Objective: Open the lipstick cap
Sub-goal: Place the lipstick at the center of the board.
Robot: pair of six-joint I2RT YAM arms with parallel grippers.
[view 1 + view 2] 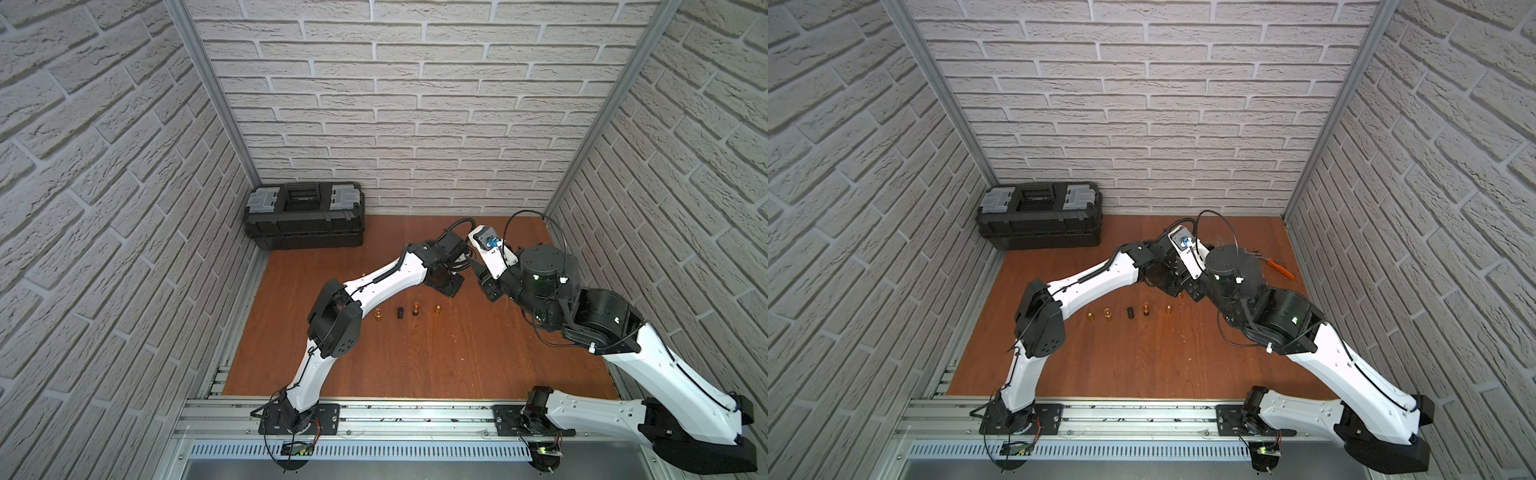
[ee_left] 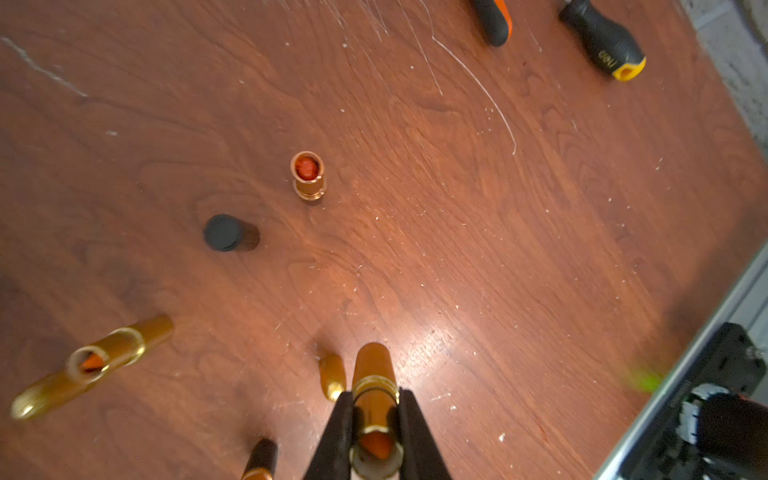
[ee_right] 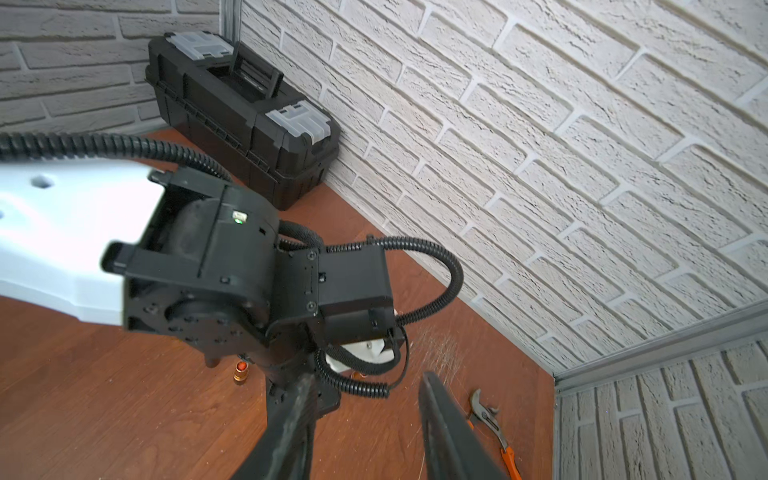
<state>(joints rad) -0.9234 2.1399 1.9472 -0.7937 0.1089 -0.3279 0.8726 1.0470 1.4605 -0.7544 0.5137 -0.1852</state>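
In the left wrist view my left gripper (image 2: 376, 395) is shut on a gold lipstick (image 2: 372, 365), held above the table. Its rounded gold end sticks out past the fingertips. Orange-red shows inside a gold rim at the end nearer the palm. I cannot tell whether the cap is on it. My right gripper (image 3: 368, 376) is open with nothing between its fingers and points at the left wrist. In a top view the left gripper (image 1: 451, 289) and right gripper (image 1: 478, 272) hang close together over the back of the table.
A row stands on the wooden table (image 1: 415, 365): an open gold lipstick (image 1: 378, 314), a black cap (image 1: 400, 313), a dark-based lipstick (image 1: 415, 308), a gold cap (image 1: 437, 308). A black toolbox (image 1: 305, 216) fills the back left corner. Orange-handled pliers (image 1: 1277, 268) and screwdriver handles (image 2: 604, 41) lie back right.
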